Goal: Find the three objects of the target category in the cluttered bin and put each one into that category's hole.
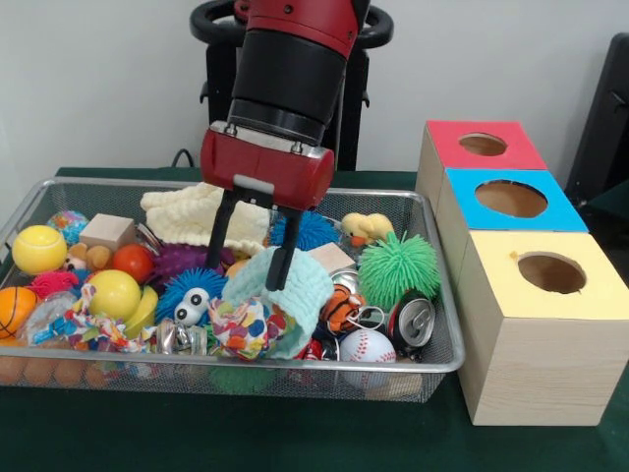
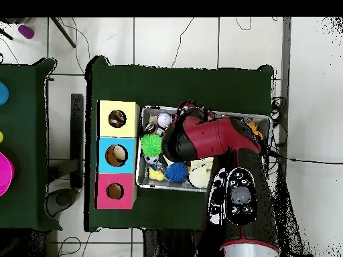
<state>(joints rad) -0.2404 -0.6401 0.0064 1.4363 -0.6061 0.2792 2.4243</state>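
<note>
We find the task at an early stage: the three holes, one each in the red box (image 1: 479, 147), the blue box (image 1: 509, 202) and the yellow box (image 1: 546, 275) at the right, show nothing inside as far as the front view lets us see, so we judge no object delivered yet; which category is the target we cannot tell. The gripper (image 1: 254, 248) is held above the things in the wire bin (image 1: 444, 346), its two fingers spread apart and standing either side of the upper edge of a pale teal cloth (image 1: 295, 295) near the bin's middle; the cloth is not yet pinched. We count in the bin: two yellow balls (image 1: 39, 249), one green spiky ball (image 1: 397, 265), two blue spiky balls (image 1: 313, 232), one baseball (image 1: 366, 346), one can (image 1: 411, 321), at least two wooden blocks (image 1: 106, 231), one cream cloth (image 1: 187, 216) at the far side. Much of the bin is hidden by the arm in the overhead view.
</note>
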